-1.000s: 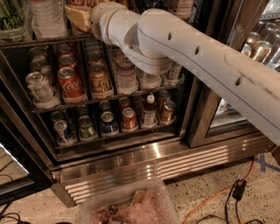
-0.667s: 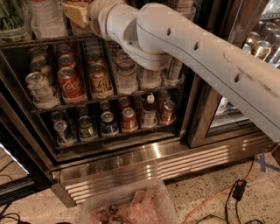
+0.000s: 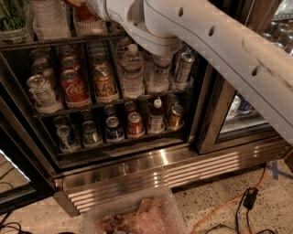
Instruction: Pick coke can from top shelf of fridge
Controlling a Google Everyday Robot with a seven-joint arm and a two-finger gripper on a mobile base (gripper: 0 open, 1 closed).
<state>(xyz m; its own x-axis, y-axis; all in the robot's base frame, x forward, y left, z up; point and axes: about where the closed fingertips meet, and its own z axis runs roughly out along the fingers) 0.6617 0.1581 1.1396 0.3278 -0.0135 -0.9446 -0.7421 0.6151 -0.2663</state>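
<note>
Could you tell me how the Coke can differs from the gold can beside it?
The Coke can is red with white script; the gold can is orange-gold. The Coke can stands left of the gold can. Both are upright. The gripper is at the top edge, above them.

Gripper (image 3: 75, 2) up at the top edge, above the upper rack (image 3: 55, 42). Coke can (image 3: 73, 87) stands one rack down, near the left end, water bottles (image 3: 132, 68) to its right. Tub (image 3: 110, 209) on the floor before the fridge (image 3: 137, 160).

Floor (image 3: 215, 183): speckled, orange cable (image 3: 219, 210) at right.
Plastic tub (image 3: 160, 201): clear, bottom centre.
Water bottles (image 3: 133, 71): upright, side by side.
Gripper (image 3: 74, 2): top edge, upper left.
</note>
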